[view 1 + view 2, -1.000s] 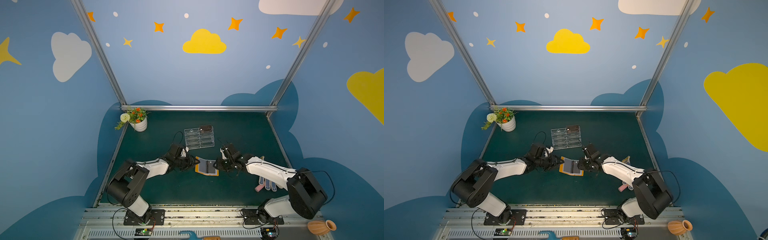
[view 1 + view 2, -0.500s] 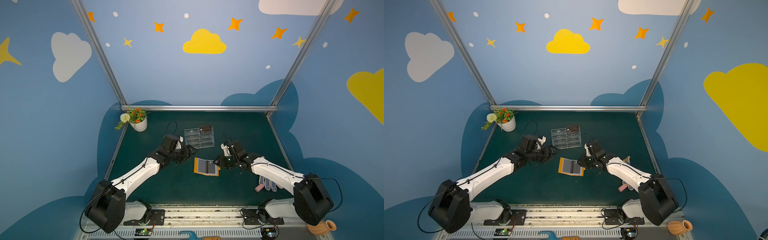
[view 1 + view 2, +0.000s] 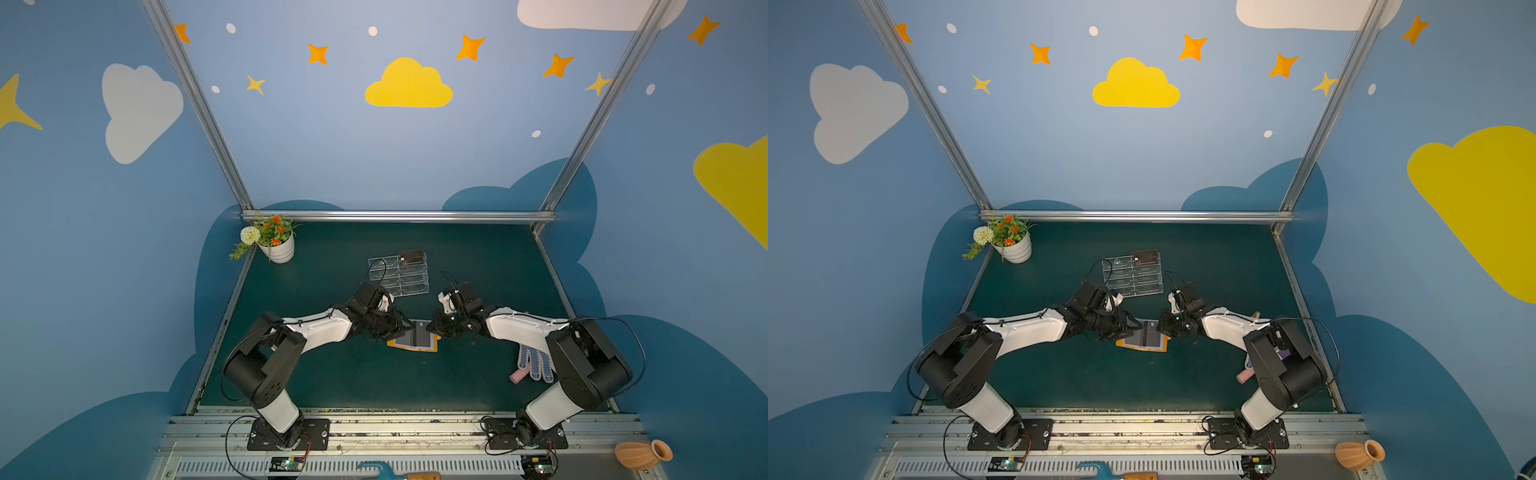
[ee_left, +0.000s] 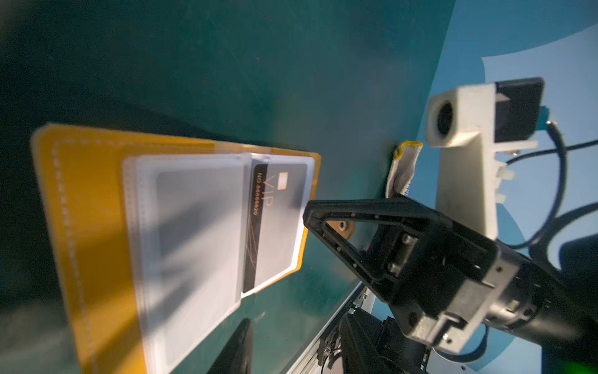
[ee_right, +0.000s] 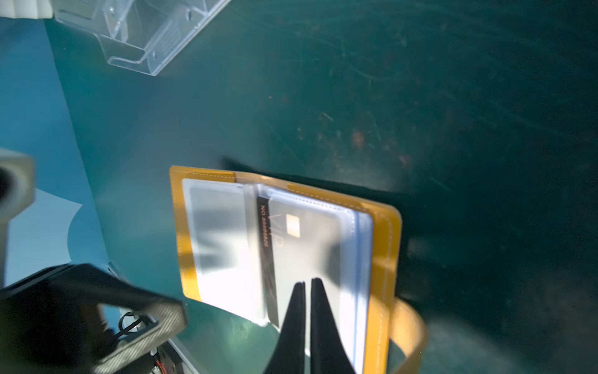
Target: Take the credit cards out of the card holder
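The card holder is an orange wallet, lying open on the green table between both arms. Its clear sleeve pages are spread. A dark credit card marked VIP sits in a sleeve. My right gripper is shut, its tips over that card's sleeve near the holder's edge; contact is unclear. My left gripper stands open beside the opposite edge, holding nothing. Another dark card rests on the clear stand.
A clear acrylic tiered stand sits just behind the holder. A flower pot occupies the back left corner. A dotted glove and a pink piece lie under the right arm.
The left gripper went off towards the stand half a second ago and has come back to the holder's left edge. The right gripper has closed at the holder's right side.
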`<action>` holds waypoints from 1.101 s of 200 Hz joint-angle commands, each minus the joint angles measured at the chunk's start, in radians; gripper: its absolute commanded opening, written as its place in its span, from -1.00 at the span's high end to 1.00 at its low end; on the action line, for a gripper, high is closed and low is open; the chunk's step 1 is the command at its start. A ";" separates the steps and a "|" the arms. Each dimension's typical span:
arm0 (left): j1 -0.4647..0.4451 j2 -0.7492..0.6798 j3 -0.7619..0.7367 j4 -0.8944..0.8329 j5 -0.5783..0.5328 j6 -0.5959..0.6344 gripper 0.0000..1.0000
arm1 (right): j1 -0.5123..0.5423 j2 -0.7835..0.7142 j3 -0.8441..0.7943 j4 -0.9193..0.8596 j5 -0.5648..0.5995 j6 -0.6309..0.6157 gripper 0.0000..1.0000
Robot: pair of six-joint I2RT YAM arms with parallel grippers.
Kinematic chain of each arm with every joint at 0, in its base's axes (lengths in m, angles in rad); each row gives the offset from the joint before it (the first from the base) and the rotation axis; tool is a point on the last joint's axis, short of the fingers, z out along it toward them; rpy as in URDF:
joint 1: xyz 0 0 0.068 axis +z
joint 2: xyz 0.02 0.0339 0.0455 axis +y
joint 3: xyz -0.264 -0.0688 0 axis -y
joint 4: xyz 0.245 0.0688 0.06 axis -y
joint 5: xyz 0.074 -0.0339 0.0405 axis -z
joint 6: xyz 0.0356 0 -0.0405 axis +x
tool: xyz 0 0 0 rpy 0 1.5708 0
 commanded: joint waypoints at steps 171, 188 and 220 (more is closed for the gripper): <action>-0.007 0.170 -0.097 0.215 -0.068 -0.135 0.13 | -0.014 -0.058 -0.067 -0.047 0.041 -0.035 1.00; -0.008 0.170 -0.104 0.223 -0.072 -0.138 0.12 | -0.012 -0.070 -0.063 -0.053 0.042 -0.045 1.00; -0.012 0.188 -0.096 0.224 -0.065 -0.136 0.12 | -0.007 -0.041 -0.070 -0.021 0.021 -0.038 1.00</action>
